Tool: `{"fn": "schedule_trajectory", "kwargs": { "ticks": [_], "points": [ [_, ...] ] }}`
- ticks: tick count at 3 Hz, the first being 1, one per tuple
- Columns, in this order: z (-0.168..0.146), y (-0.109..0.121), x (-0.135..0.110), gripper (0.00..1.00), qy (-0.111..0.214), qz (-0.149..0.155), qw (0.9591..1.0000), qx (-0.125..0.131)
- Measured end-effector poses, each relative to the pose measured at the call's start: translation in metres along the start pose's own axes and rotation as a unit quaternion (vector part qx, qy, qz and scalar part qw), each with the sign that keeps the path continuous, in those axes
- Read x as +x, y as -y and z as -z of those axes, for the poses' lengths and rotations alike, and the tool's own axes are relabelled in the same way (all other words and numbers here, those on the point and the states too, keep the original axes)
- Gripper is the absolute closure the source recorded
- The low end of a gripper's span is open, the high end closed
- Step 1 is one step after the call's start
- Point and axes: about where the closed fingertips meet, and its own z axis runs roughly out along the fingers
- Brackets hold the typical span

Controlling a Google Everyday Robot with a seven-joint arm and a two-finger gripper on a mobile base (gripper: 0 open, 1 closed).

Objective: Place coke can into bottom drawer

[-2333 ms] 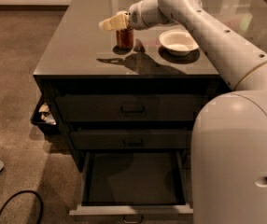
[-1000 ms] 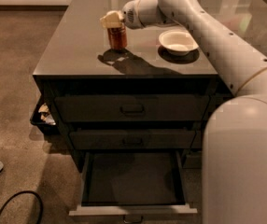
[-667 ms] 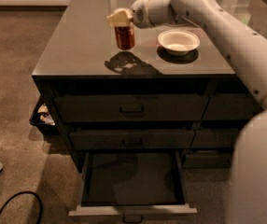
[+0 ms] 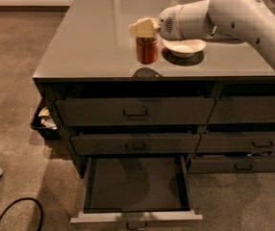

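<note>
So, gripper [image 4: 144, 29]: you're clamping it on the top end of the coke can [image 4: 147, 51], with the pale fingers [image 4: 138, 29] pinching the rim. The arm [image 4: 233, 8] is reaching in from the right over the counter.
coke can: it's hanging upright over the counter top [image 4: 89, 37], near the front edge and just left of the white bowl [image 4: 185, 47]. A dark reflection is showing below it, so I'm reading it as lifted clear, not resting.
bottom drawer [image 4: 135, 184]: it's standing pulled out with the dark interior showing, almost straight below the can and well apart from it in height.
step: I'm judging you're mid-transfer, carrying out past the counter edge before lowering.
path: you should be bringing the can forward beyond the front edge before dropping, so it's clearing the top drawer [image 4: 135, 111] and middle drawer [image 4: 135, 143] fronts on the way down.
tilt: you're wanting it upright all the way. A top grip is letting the body swing, so be moving slowly.
release: be aiming for the middle of the drawer floor, behind the lighter front lip [image 4: 136, 218], and be opening only when the base is touching down.
risk: the drawer is looking shallow, so letting go high is inviting a tip and a roll.
</note>
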Motion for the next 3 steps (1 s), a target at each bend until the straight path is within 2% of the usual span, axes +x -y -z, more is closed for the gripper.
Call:
{"fn": "schedule_trajectory", "kwargs": {
  "ticks": [1, 2, 3],
  "points": [
    [0.04, -0.003, 0.031, 1.0, -0.015, -0.033, 0.9991, 0.019],
    [0.076, -0.011, 0.062, 1.0, -0.043, -0.066, 0.9959, 0.044],
    [0.104, -0.026, 0.09, 1.0, -0.074, -0.095, 0.9903, 0.069]
  ]
}}
